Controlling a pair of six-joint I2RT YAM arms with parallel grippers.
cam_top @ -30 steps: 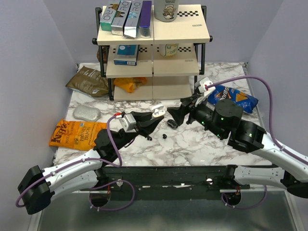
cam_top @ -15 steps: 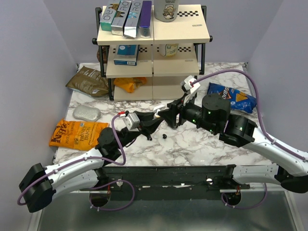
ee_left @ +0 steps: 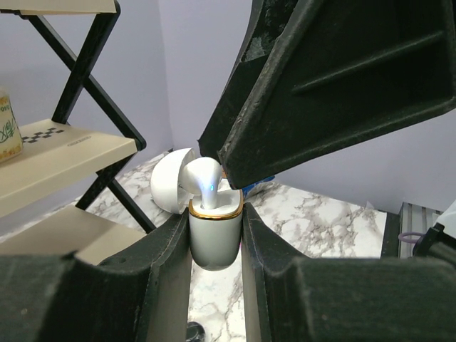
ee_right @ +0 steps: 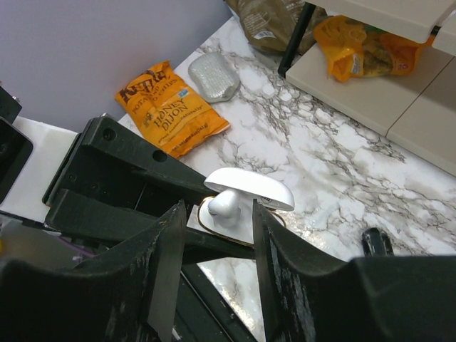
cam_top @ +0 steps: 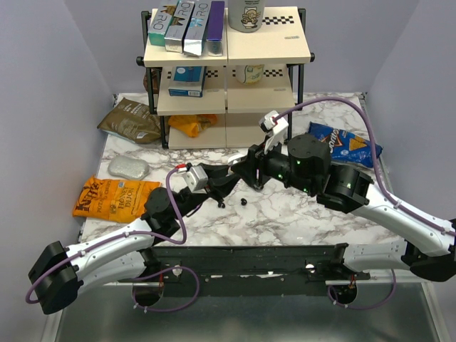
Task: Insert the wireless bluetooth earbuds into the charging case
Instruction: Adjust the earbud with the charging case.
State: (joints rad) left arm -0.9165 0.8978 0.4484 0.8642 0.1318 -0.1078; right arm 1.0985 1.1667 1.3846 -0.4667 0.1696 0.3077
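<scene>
The white, gold-rimmed plastic charging case (ee_left: 214,242) is clamped in the left gripper (ee_left: 215,221). A small white earbud (ee_left: 203,179) is seated in it, under the right gripper's (ee_right: 216,210) spread fingers. If bumped, the earbud could be knocked out.

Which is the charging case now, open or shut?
Open: held in the left gripper, the charging case has its lid swung back off the gold rim.

A tiered shelf rack (cam_top: 274,46) stands at the far side of the marble table (cam_top: 278,217), boxes (cam_top: 187,27) on top. Left of it lies a brown bag (cam_top: 130,120). Nearer are a silver pouch (cam_top: 128,167) and an orange chip bag (cam_top: 114,197). A blue chip bag (cam_top: 350,146) lies right.
</scene>
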